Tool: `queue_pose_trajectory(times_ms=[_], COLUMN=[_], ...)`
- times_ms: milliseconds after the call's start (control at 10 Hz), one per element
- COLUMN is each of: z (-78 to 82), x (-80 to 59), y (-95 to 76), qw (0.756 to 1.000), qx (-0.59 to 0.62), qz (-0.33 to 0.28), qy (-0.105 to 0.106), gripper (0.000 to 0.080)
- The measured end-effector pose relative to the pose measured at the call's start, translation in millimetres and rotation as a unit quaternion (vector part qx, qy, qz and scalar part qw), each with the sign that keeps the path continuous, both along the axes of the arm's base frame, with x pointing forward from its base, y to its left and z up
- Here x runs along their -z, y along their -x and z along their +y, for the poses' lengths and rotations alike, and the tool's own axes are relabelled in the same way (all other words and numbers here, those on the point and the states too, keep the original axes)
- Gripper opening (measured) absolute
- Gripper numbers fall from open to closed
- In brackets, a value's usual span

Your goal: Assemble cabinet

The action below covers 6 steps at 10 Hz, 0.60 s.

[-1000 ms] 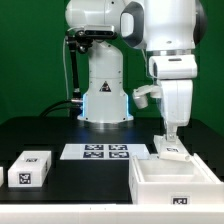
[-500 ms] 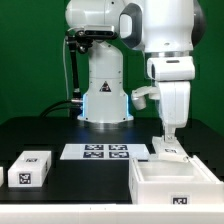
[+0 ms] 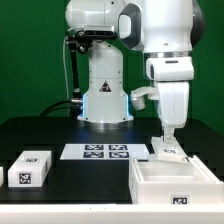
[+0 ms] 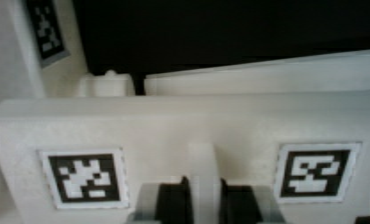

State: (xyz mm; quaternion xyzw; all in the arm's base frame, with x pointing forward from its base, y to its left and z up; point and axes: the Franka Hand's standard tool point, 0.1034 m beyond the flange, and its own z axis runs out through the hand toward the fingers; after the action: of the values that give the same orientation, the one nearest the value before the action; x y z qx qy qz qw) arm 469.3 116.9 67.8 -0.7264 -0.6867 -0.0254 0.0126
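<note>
Near us in the exterior view, a small white block (image 3: 30,168) with tags sits on the black table (image 3: 90,190) at the exterior view's left. At the exterior view's right stands the cabinet (image 3: 160,187), an open white box with a tag on its front wall. Its far rim hides the foot of what lies behind it.

Just past that rim we see a smaller tagged white part (image 3: 171,153), and the gripper (image 3: 168,141) comes straight down onto it. In the wrist view this part (image 4: 182,135) shows two tags side by side. The dark fingers (image 4: 161,202) are set narrow, with a thin white rib between them. They press on it.

Between the block and this part, a little further back, the marker board (image 3: 95,151) lies flat. It is apart from both.

Farthest back stands the arm's base (image 3: 105,95), with a black cable (image 3: 72,70) running down at the exterior view's left of it.
</note>
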Motion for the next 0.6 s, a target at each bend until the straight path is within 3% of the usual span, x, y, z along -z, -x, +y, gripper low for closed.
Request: queue_pose_trajectory(times_ms=[600], z=[-5.1], x=[1.2], y=[-0.6], qw=[1.0], qx=[0.007], qz=[0.001], qy=[0.0], gripper=[0.0061])
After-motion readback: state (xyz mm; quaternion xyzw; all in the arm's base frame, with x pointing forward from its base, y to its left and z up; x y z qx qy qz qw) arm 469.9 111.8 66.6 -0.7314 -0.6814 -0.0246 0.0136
